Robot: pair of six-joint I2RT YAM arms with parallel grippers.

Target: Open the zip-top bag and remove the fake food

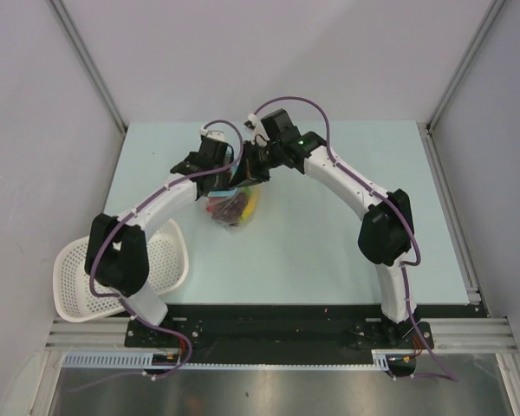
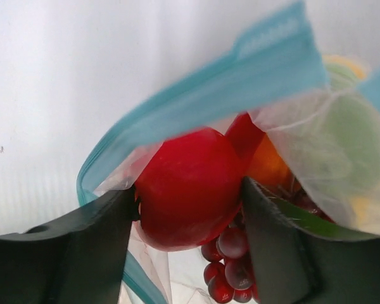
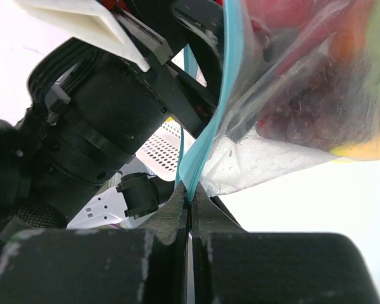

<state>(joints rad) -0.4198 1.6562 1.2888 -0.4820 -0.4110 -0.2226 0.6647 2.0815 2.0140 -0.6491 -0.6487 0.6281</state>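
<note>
The zip-top bag (image 1: 232, 208) sits left of the tabletop's centre, roughly midway between the far and near edges. It lies on the near side of the two pincers, which meet at its mouth. Whether it touches the table (image 1: 329, 251) cannot be told.

In the right wrist view the right gripper (image 3: 191, 193) has its fingers pressed flat together on the teal zip strip (image 3: 206, 149). The strip rises from the fingertips, and the clear pouch and its contents spread up and to the right.

In the left wrist view the left gripper (image 2: 189, 191) is clamped on the red round piece (image 2: 183, 171), one dark finger touching each side. The strip crosses just above that piece. Whether a layer of plastic lies between the fingers and the piece cannot be told.

The rest of the fake food is packed beside and below it:
- the grape bunch (image 2: 231, 266) under the fingertips
- the orange ball (image 2: 266, 166) to the right
- the green oval (image 2: 348, 139) behind cloudy plastic further right

The white mesh basket (image 1: 173, 251) rests at the near left corner, well apart from the bag.
</note>
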